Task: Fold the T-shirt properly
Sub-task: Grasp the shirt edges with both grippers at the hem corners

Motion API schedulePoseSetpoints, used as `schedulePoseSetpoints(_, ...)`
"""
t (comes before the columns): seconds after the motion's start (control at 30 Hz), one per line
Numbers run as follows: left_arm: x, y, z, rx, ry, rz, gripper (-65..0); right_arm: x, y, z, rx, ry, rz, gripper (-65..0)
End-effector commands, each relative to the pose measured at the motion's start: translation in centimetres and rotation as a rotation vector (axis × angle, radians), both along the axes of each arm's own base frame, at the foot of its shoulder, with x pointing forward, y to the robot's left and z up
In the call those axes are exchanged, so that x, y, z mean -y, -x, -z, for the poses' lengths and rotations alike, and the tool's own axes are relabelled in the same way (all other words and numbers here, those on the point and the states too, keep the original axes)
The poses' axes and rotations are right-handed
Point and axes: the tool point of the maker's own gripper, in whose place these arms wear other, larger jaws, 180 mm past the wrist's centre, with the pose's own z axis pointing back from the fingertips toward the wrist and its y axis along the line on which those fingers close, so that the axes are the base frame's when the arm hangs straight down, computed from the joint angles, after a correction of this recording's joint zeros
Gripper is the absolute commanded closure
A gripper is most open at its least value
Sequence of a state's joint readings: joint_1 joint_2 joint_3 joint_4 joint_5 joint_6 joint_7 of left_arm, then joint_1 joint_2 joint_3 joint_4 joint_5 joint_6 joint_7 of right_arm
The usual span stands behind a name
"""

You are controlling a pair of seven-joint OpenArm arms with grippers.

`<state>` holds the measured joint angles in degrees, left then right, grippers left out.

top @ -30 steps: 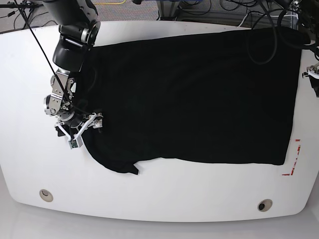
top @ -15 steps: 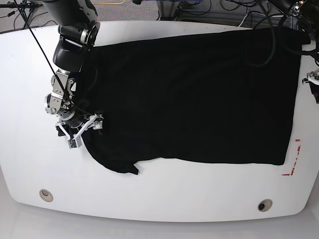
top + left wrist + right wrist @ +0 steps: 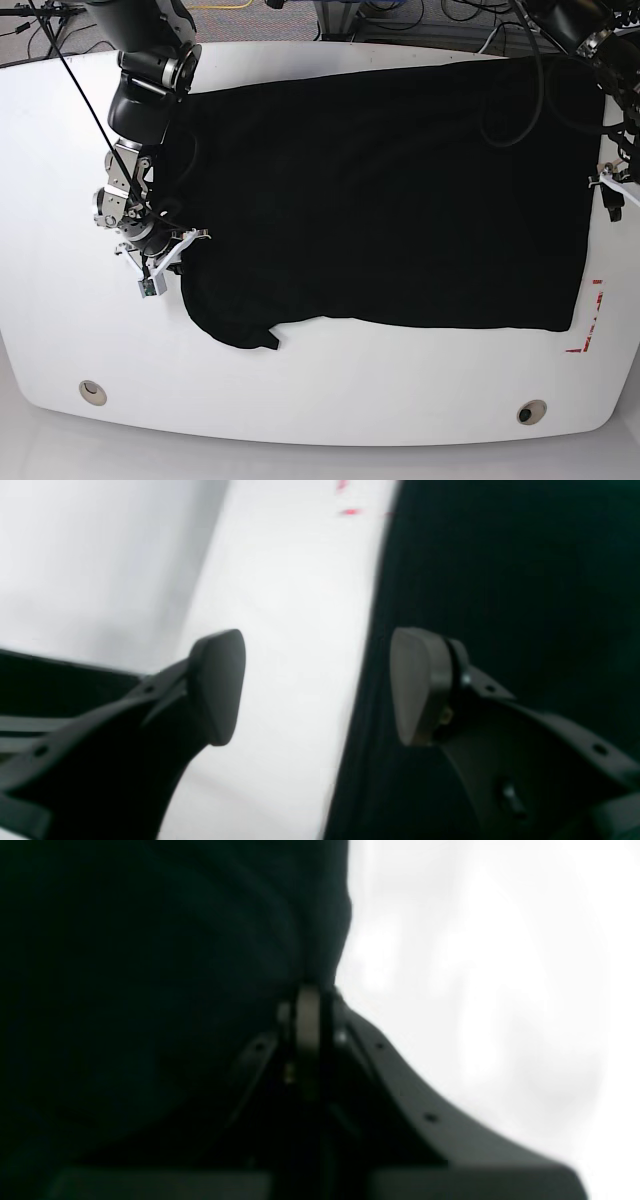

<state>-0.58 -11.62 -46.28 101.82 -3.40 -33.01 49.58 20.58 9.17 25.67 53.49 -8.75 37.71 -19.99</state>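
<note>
One black T-shirt [image 3: 380, 190] lies flat on one white worktop [image 3: 320, 400]. Two claws — right claw [image 3: 165, 255] pinching its edge, left claw [image 3: 317, 687] wide, empty.

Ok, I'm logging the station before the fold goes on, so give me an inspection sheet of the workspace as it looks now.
Surface: white table, red tape marks near one edge.
Job's things: black T-shirt spread flat, plain side up, one sleeve toward the front.
Clutter: nothing seen.
Grippers: right gripper shut on the T-shirt's edge; left gripper open, well above the opposite edge.
Cables: a black loop hangs over the shirt.
Surroundings: cables on the floor beyond the table.
</note>
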Motion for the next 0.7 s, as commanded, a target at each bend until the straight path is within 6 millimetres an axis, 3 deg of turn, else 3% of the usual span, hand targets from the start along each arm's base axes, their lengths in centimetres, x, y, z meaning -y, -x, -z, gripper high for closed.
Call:
schedulePoseSetpoints(0.0, -0.3, -1.9, -0.7, 0.036, 0.002, 0.008, -42.8, 0.7, -0.8, -1.1, 0.017, 0.021, -0.003, -1.0)
schedulePoseSetpoints(0.17, -1.1, -4.3, 0.4, 0.009, 0.042, 0.0, -42.9, 0.7, -0.8, -1.1, 0.016, 0.022, -0.004, 0.0)
schedulePoseSetpoints(0.3, -1.1, -6.6, 2.7, -0.029, 0.102, 0.004, -42.9, 0.7, -0.7, -1.1, 0.014, 0.022, -0.005, 0.0)
schedulePoseSetpoints(0.5, -2.3, -9.3, 3.9, -0.031, 0.132, 0.002, -43.6, 0.7, -0.6, -1.0, 0.012, 0.023, -0.005, 0.0)
schedulePoseSetpoints(0.6, -1.3, -11.2, 5.3, -0.032, 0.189, 0.029, -49.3, 0.6, -0.6, -1.0, 0.012, 0.023, -0.008, 0.0)
schedulePoseSetpoints(0.67, -1.8, -12.1, 5.9, -0.029, 0.213, 0.008, -54.0, 0.6, -0.5, -0.9, 0.009, 0.022, -0.009, 0.0)
